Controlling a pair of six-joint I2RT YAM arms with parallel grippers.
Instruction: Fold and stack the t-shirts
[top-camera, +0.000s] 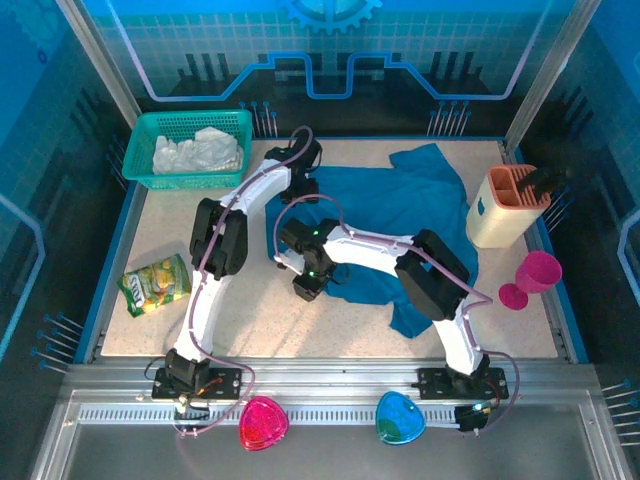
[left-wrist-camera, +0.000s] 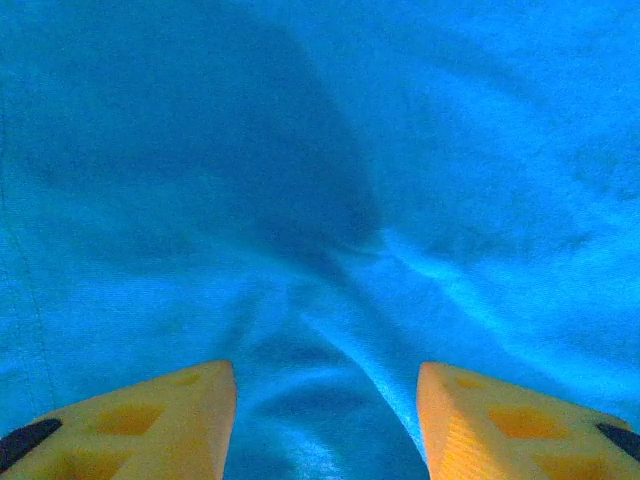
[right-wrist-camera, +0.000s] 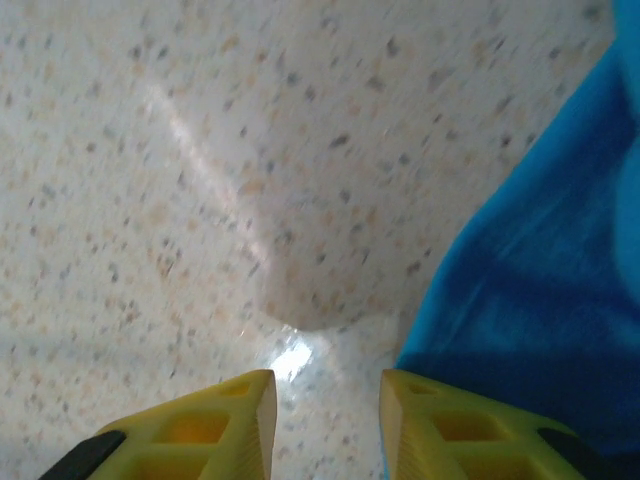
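Seemingly lining up a fold, the left gripper (left-wrist-camera: 327, 385) hangs unclenched over the rumpled teal-blue cloth t-shirt (top-camera: 400, 205) in mid-frame, while the right gripper (right-wrist-camera: 328, 390) gapes empty at its lower-left edge.

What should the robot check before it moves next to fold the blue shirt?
1. Left gripper above the blue t-shirt, jaws apart: ok.
2. Right gripper on cloth: not ok, it is open over bare table, with the shirt edge beside it.
3. Blue t-shirt lying flat: not ok, rumpled.
4. White t-shirt out of the green basket: not ok.
5. Snack packet apart from the shirt: ok.
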